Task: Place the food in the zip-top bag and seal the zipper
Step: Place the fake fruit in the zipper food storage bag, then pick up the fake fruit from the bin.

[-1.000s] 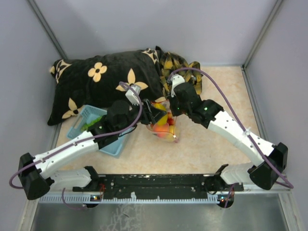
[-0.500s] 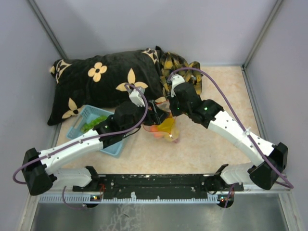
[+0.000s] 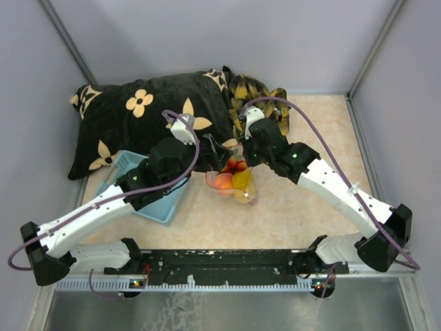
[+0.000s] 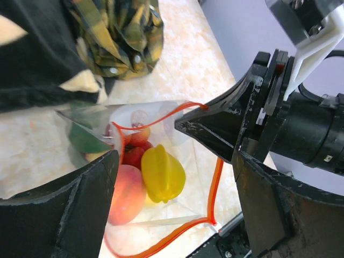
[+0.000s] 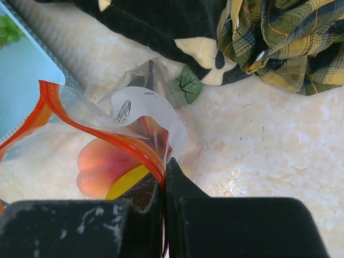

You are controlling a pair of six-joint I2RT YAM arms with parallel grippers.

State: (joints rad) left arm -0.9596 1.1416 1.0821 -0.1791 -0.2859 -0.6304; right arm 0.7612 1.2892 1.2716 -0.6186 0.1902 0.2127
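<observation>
Pinching zipper (image 5: 97,131) of zip-top bag (image 3: 231,181), right gripper (image 5: 165,162) is holding mouth agape; left gripper (image 4: 174,158) is hovering wide. Film seeming floppy, slick; strip likely offering firmest hold.

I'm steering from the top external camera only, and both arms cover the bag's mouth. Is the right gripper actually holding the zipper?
Observer: Yes. The right wrist view shows the right gripper shut on the zipper, pinching the rim of the zip-top bag.
Operator: Is the left one carrying anything?
Observer: No. In the left wrist view the left gripper is open and empty, with one finger on each side of the bag's mouth.
Operator: So the mouth is open?
Observer: Yes, the red-orange strip loops wide. Inside, a yellow piece lies beside a peach-coloured fruit.
</observation>
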